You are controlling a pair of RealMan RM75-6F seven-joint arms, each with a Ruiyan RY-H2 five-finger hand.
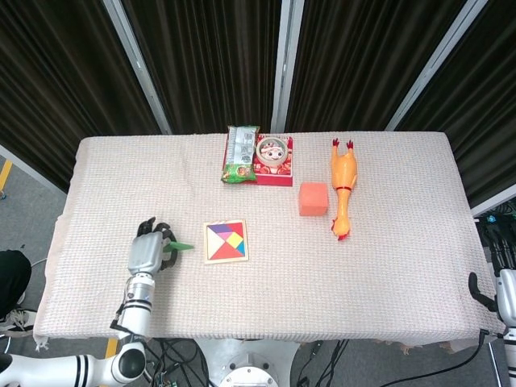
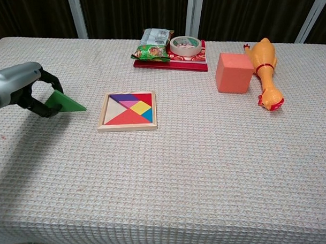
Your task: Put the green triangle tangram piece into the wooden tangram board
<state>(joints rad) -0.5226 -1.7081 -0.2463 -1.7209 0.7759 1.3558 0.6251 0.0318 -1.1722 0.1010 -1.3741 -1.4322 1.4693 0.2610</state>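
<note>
While the left hand [image 2: 26, 90] pinches the green triangle [image 2: 64, 103] off the surface [image 2: 204, 171], the piece sits just left of the wooden tangram board [image 2: 128, 111] — near it, not touching. The triangle's long tip points toward the board in the chest view. The right hand [image 1: 501, 300] shows only at the frame edge in the head view, so can't tell how its fingers lie.

Judging by the board, the open slot looks to be along its left side, w/ red, purple, orange, yellow & blue pieces already seated — though the gap's exact shape is hard to read from here. To do this step well: carry the piece right, keep it low and roughly level, and turn it so its edges line up w/ the gap before lowering. Seat one corner first, then let the rest drop flat. Release only once it lies inside the frame; nudging the board or the seated pieces is prob. the main risk.
</note>
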